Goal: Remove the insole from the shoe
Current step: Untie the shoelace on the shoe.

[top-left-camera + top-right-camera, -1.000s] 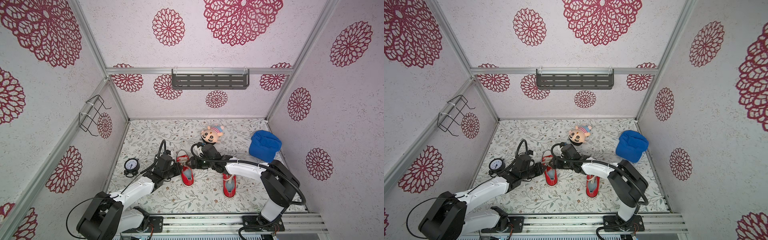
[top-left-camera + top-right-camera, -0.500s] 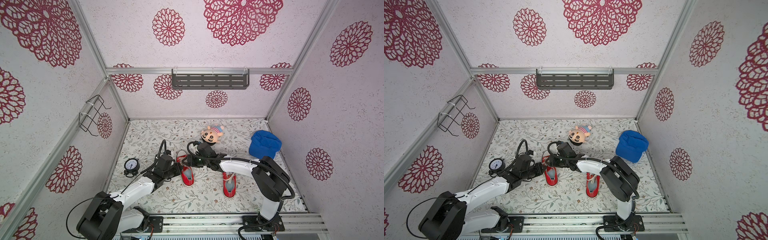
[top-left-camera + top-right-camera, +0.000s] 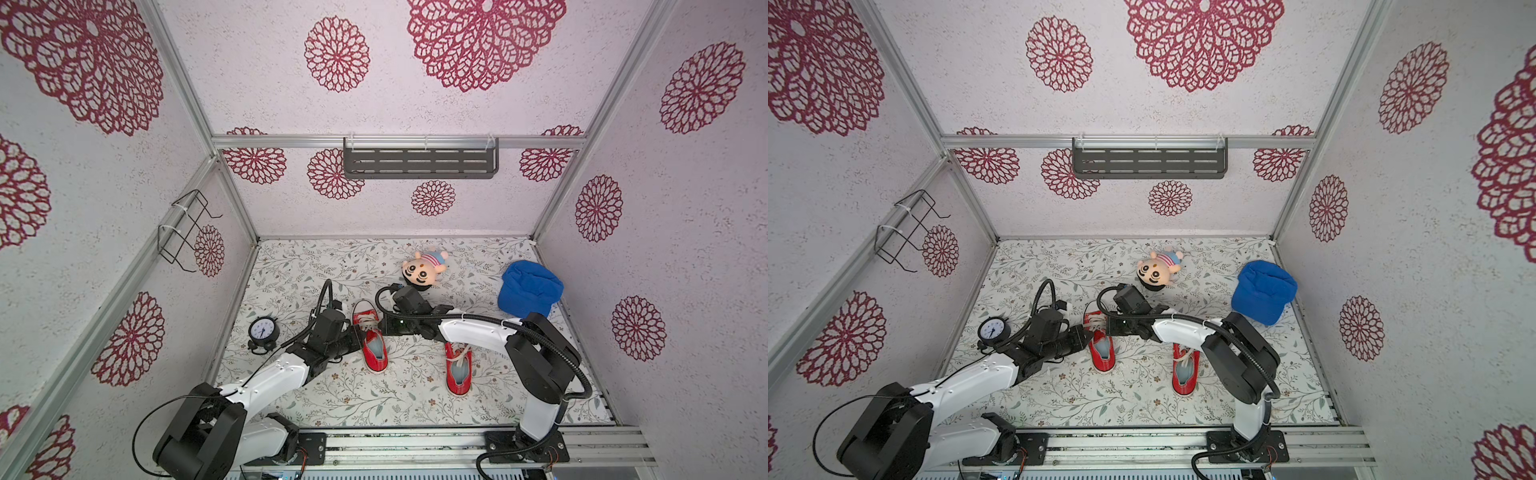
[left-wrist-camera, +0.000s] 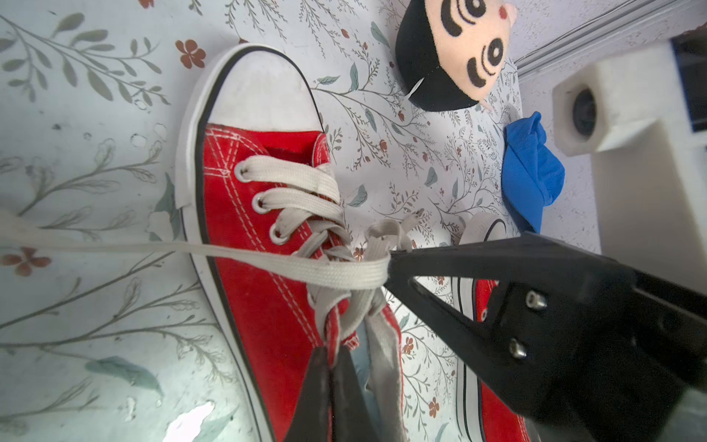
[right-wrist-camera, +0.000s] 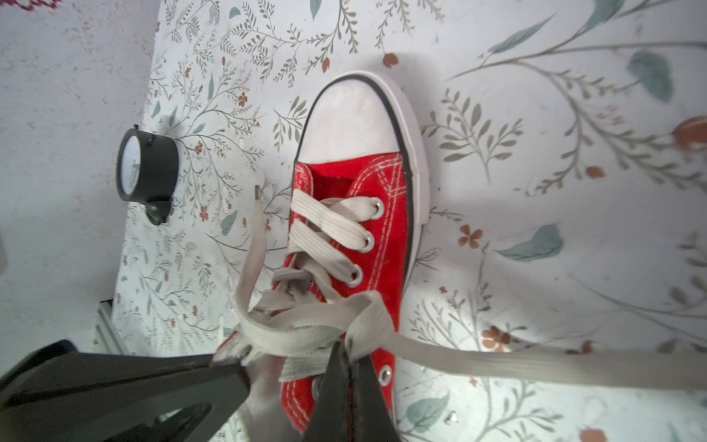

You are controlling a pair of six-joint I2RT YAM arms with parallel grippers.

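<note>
A red canvas shoe [image 3: 372, 338] with a white toe cap and white laces lies mid-floor, in both top views. Its pale blue insole [image 3: 376, 348] shows through the opening. My left gripper [image 4: 331, 354] is shut on the red lace flap at the side of the shoe [image 4: 264, 291]. From the opposite side my right gripper [image 5: 350, 350] is shut on the white lace [image 5: 306, 333], near the knot. The lace [image 4: 267, 260] runs taut across the left wrist view to the right gripper's tip. In a top view both grippers, left [image 3: 355, 332] and right [image 3: 383, 328], meet over the shoe.
A second red shoe [image 3: 458, 370] lies to the right, under the right arm. A black alarm clock [image 3: 262, 330] stands near the left wall. A plush doll head [image 3: 422, 272] and a blue cap [image 3: 528, 289] lie further back.
My right gripper has moved left onto the shoe and gone from open to shut on the lace. The left arm has kept its hold and place.
</note>
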